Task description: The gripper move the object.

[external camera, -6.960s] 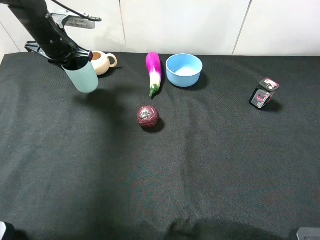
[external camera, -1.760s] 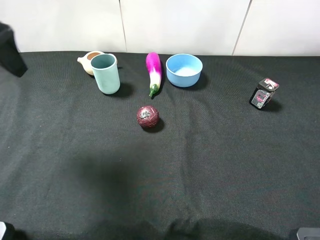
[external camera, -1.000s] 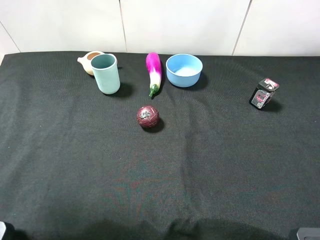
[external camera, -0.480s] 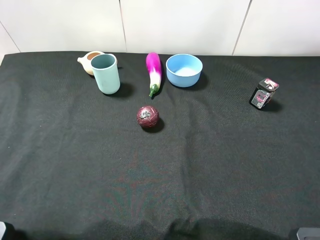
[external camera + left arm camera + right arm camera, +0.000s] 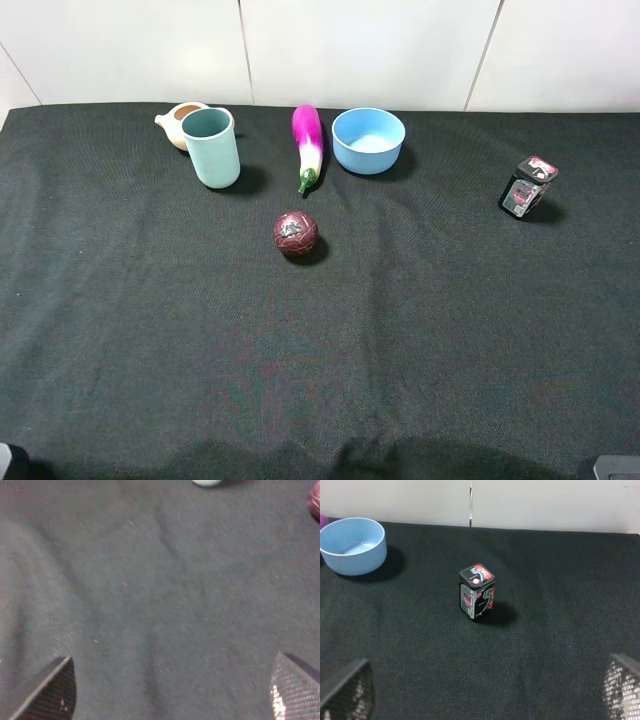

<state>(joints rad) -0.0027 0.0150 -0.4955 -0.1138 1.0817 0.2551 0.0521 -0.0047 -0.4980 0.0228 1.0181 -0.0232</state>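
Two arms, and neither shows in the high view now. Seven seconds ago my left one held the tall pale teal plastic cup [image 5: 211,147] tilted in the air; since then I have set it down and pulled that arm clear of the frame. For the last second nothing on the black cloth [image 5: 320,350] has shifted. I judge the move done.

The cup stands upright, touching or just in front of the small cream ceramic teapot [image 5: 178,122]. Taking the cup as landmark: the purple-and-white eggplant [image 5: 307,143] lies near it, the light blue bowl [image 5: 368,139] beyond that, and the dark red ball [image 5: 296,233] sits nearer the camera.

My left gripper [image 5: 170,690] has its fingertips spread wide over bare cloth, holding and touching nothing. My right gripper [image 5: 485,690] is likewise spread and empty, with the small black printed tin [image 5: 476,592] standing ahead of it.
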